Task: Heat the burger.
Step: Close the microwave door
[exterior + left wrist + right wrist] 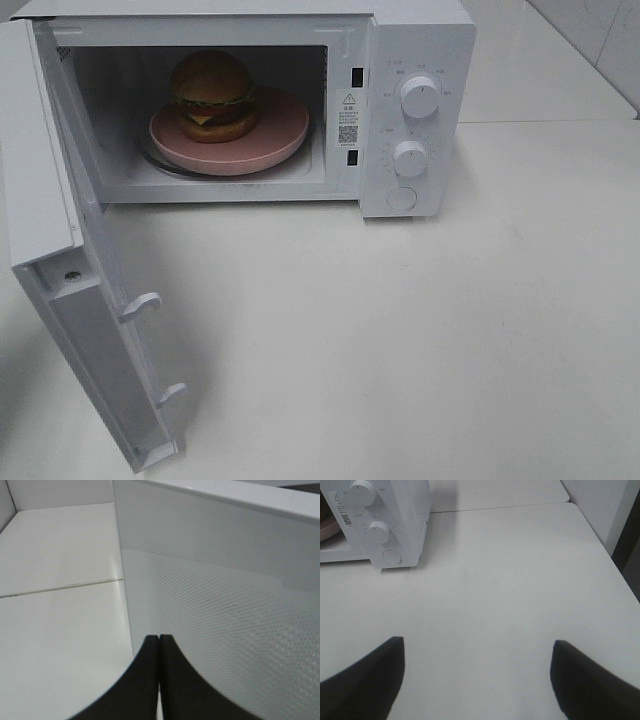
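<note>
left hand (159, 642): closed, its two dark fingers (142, 680) pressed together tip to tip, close by the dotted panel of the door (95, 340); whether they touch the panel cannot be told
right hand (477, 647): open wide, fingers well apart with only bare surface showing between them; it hangs over the surface to the right of the microwave, well apart from it
door: swung wide open on the microwave's left side, upright, inner face turned to the high camera; its free edge is the nearest thing in that view
latch hooks (141, 305): two white hooks on the door's free edge, one nearer, one farther
surface (420, 340): white and plain; a seam line crosses it to the right of the microwave
microwave (420, 40): white, at the back left of the surface, cavity open to view
control panel (445, 150): on the microwave's right front, with upper knob (419, 97), lower knob (410, 158) and a round button (402, 198) under them
plate (275, 135): round, pink, lying flat on the cavity floor
burger (211, 88): inside the microwave cavity, resting on the plate toward its back left; upright, brown bun dome on top, green and yellow layers showing at the side
wall (600, 40): white tiles, far right corner
</note>
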